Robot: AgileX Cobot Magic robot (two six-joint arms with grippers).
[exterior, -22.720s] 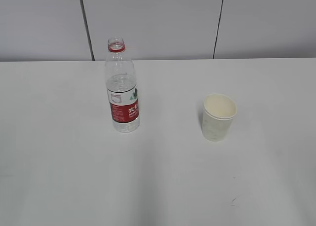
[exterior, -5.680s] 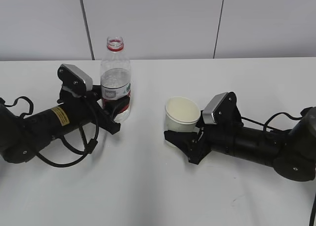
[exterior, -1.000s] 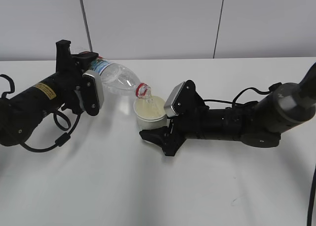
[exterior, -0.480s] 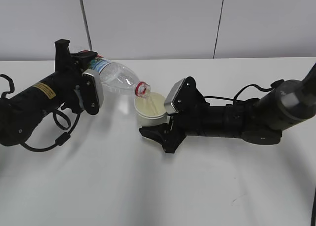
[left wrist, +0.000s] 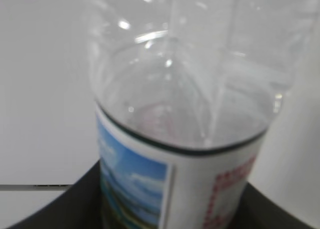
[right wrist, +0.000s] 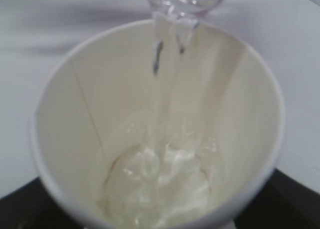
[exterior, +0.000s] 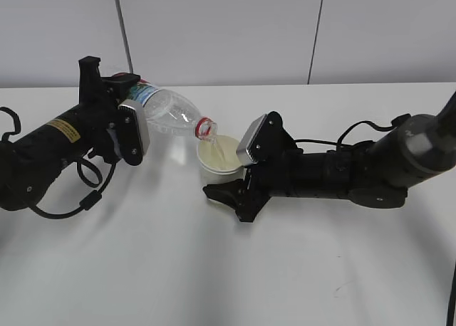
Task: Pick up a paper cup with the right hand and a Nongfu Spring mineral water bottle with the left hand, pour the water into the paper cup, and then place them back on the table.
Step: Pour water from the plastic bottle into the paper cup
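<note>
My left gripper [exterior: 122, 119] is shut on the Nongfu Spring bottle [exterior: 165, 114], which lies tipped to the right with its red-ringed mouth over the paper cup [exterior: 218, 161]. In the left wrist view the bottle [left wrist: 185, 114] fills the frame, its label between my dark fingers [left wrist: 45, 216]. My right gripper [exterior: 226, 192] is shut on the paper cup and holds it upright just above the white table [exterior: 214, 269]. In the right wrist view water streams from the bottle mouth [right wrist: 182, 1] into the cup [right wrist: 90, 104], and water pools at the bottom.
Grey wall panels with dark seams [exterior: 121, 34] stand behind the table's far edge. A small dark scuff mark [exterior: 337, 288] lies on the table at front right. Black cables [exterior: 85, 191] loop beside the left arm.
The cup and right gripper have shifted slightly right and settled under the bottle mouth. The bottle stays tipped and water keeps running into the cup.
</note>
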